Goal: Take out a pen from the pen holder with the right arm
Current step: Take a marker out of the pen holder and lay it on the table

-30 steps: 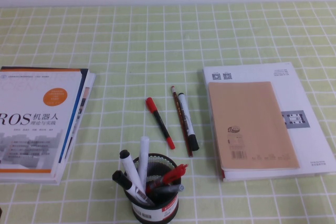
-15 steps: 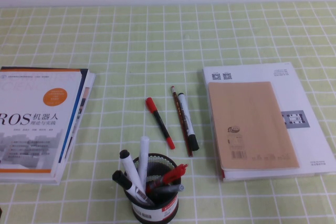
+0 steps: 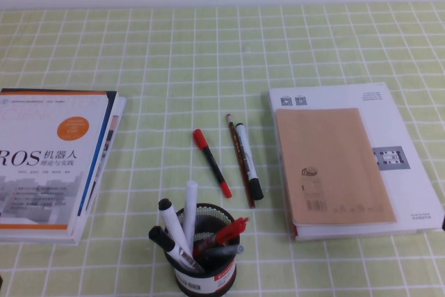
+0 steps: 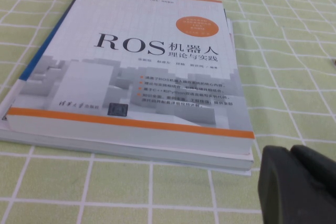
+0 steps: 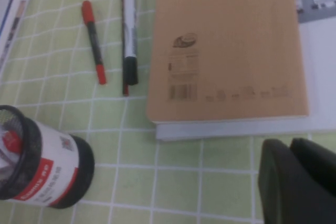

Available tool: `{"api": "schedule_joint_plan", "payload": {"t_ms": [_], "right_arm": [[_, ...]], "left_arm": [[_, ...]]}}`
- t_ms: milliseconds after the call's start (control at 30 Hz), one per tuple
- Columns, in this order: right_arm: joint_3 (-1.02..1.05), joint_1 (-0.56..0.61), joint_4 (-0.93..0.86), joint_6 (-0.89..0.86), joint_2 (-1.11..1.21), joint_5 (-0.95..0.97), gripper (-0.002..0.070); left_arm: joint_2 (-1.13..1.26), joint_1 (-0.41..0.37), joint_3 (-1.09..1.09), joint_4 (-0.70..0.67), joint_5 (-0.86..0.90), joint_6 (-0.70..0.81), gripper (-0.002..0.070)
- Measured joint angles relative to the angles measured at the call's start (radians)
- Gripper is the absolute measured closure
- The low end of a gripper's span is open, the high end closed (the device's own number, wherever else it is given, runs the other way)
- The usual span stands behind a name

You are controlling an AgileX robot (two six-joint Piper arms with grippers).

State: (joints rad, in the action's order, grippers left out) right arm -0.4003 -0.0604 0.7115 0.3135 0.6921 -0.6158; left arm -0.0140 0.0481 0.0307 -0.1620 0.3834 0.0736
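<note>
The black mesh pen holder (image 3: 208, 277) stands at the table's near edge, with a white-and-red label (image 5: 47, 174). It holds several pens: a white marker (image 3: 190, 205), a black-capped marker (image 3: 169, 222) and a red pen (image 3: 228, 231). My right gripper (image 5: 289, 149) is shut and empty. It hovers low over the cloth, near the front edge of the tan notebook (image 5: 226, 40) and well to the right of the holder. My left gripper (image 4: 290, 153) is shut beside the ROS book (image 4: 142, 66). Both grippers barely show in the high view.
A red pen (image 3: 211, 162), a brown pencil (image 3: 239, 159) and a black-and-white marker (image 3: 248, 160) lie loose on the green checked cloth beyond the holder. The ROS book (image 3: 49, 158) lies at the left. The tan notebook (image 3: 330, 165) rests on a white book (image 3: 407, 130) at the right.
</note>
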Motion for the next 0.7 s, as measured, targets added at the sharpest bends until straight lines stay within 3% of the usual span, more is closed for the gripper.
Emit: {"api": "schedule_joint_plan", "payload": {"t_ms": [300, 700], "right_arm": [[-0.129, -0.349, -0.071, -0.119, 0.197, 0.144, 0.0688], [-0.159, -0.854, -0.079, -0.127, 0.393, 0.616, 0.0670]], "left_arm": [[0.000, 0.000, 0.000, 0.000, 0.000, 0.000, 0.0683], [0.000, 0.000, 0.000, 0.000, 0.000, 0.000, 0.0683]]}}
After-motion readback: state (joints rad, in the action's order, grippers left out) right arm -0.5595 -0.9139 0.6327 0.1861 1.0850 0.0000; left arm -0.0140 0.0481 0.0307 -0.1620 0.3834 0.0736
